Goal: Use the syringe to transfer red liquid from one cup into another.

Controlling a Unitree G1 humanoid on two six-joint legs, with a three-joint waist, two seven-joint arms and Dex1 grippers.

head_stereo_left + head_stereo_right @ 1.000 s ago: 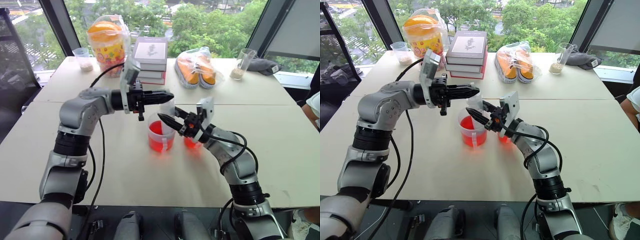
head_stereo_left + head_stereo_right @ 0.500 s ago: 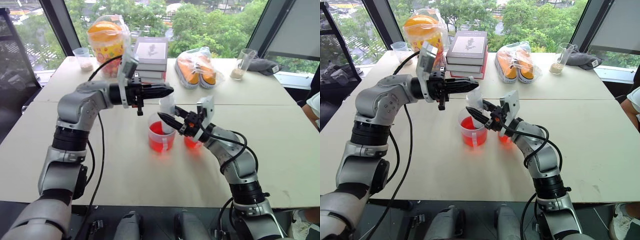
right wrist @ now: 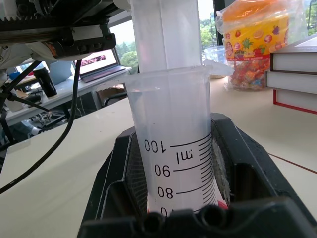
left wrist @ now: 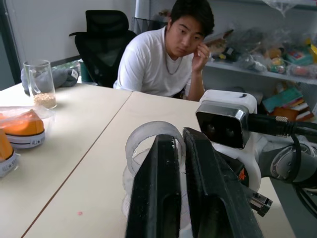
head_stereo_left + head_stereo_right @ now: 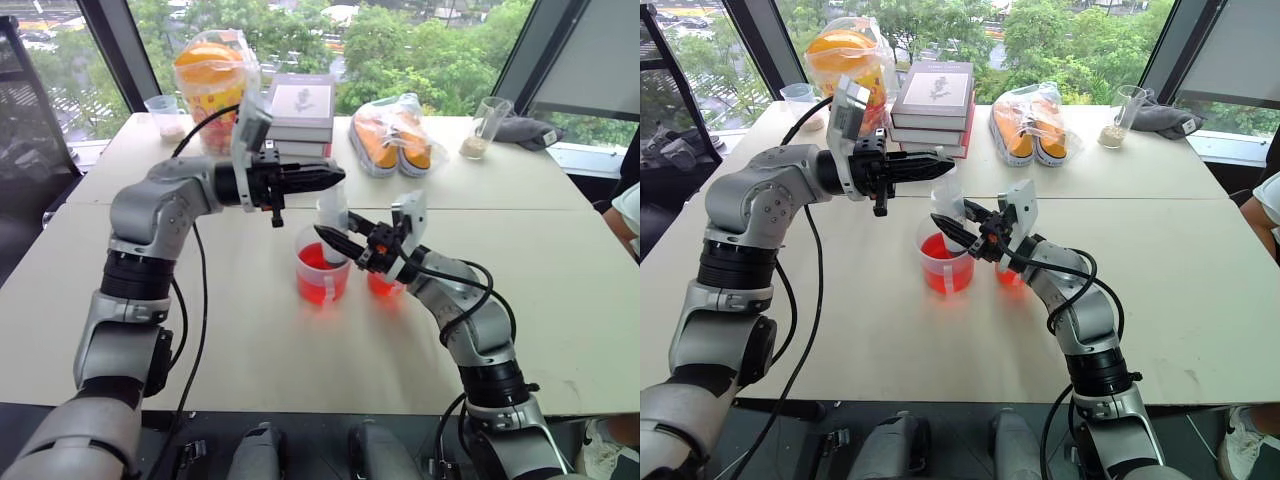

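Note:
The syringe [image 5: 333, 225] stands upright, its lower end inside the wider clear cup [image 5: 322, 275], which holds red liquid [image 5: 320, 288]. My right gripper [image 5: 335, 238] is shut on the syringe's marked barrel [image 3: 173, 148] from the right. My left gripper [image 5: 335, 179] reaches in level from the left at the plunger's top [image 4: 153, 139], its fingers [image 4: 208, 188] a narrow gap apart with the plunger's rim pinched between them. The smaller cup [image 5: 383, 286], red at its bottom, stands just right of the wide one, partly hidden behind my right wrist.
At the table's far side are a stack of books [image 5: 300, 115], a bagged snack jar [image 5: 213, 85], bagged orange shoes [image 5: 398, 135], a small cup with beige contents [image 5: 165, 115] and a glass tumbler [image 5: 485, 128]. A person [image 4: 168, 54] sits at the right edge.
My left arm has edged slightly upward and more of the plunger shows under its gripper. The right arm, the syringe barrel and both cups have stayed put.

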